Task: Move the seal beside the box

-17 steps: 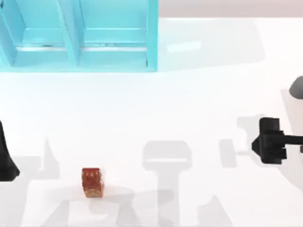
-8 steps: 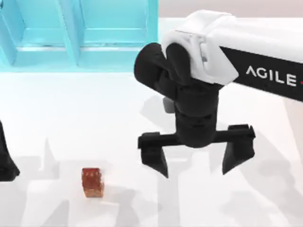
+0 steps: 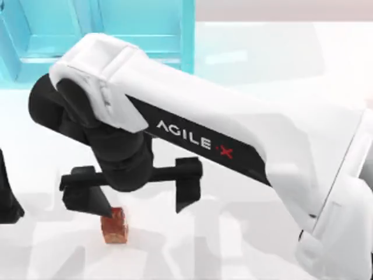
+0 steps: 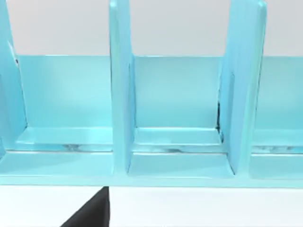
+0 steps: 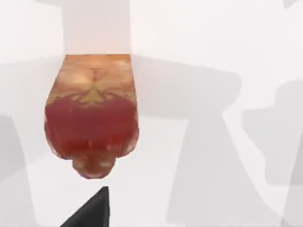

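Observation:
The seal (image 3: 115,226), a small reddish-brown, orange-mottled block, stands on the white table near the front left. My right arm reaches across the table, and its gripper (image 3: 140,201) hangs open just above the seal. One fingertip (image 3: 96,204) lies over the seal's far edge and the other is well off to the right. The right wrist view looks down on the seal (image 5: 92,113), with a dark fingertip (image 5: 92,210) at the picture's edge. The turquoise box (image 3: 35,52) stands at the back left, its compartments (image 4: 175,94) seen in the left wrist view.
My left gripper (image 3: 7,201) stays parked at the table's left edge. The right arm's white link (image 3: 233,146) spans the table's middle. Bare white table lies between the seal and the box.
The right arm has swung from the table's right side across to the left, carrying its open gripper over the seal. The seal and the left arm have not moved.

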Robot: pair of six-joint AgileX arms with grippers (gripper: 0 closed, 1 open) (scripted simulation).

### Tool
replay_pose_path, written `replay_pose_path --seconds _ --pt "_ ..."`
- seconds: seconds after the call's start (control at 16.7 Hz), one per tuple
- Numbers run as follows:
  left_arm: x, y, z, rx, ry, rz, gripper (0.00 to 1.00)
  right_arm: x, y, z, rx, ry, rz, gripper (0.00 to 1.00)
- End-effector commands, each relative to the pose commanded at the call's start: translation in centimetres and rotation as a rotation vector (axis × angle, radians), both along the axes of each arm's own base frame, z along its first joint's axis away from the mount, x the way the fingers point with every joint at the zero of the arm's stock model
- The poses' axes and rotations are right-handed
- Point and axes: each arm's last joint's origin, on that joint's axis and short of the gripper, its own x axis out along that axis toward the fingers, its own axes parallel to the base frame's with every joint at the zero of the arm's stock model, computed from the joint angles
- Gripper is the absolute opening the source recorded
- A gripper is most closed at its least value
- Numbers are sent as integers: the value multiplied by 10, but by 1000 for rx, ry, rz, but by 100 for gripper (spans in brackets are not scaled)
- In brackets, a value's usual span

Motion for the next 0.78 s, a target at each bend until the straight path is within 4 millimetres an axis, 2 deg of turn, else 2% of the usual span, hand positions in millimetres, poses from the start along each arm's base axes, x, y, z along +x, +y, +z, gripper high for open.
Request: replay_pose_path --seconds 0.12,0.3,0.78 --pt "0 0 0 0 0 0 100 -8 16 6 43 -58 -5 100" --pt "0 0 0 0 0 0 100 -16 30 14 94 -120 -13 100" --pt "0 0 0 0 0 0 100 -16 31 16 112 -137 -20 100"
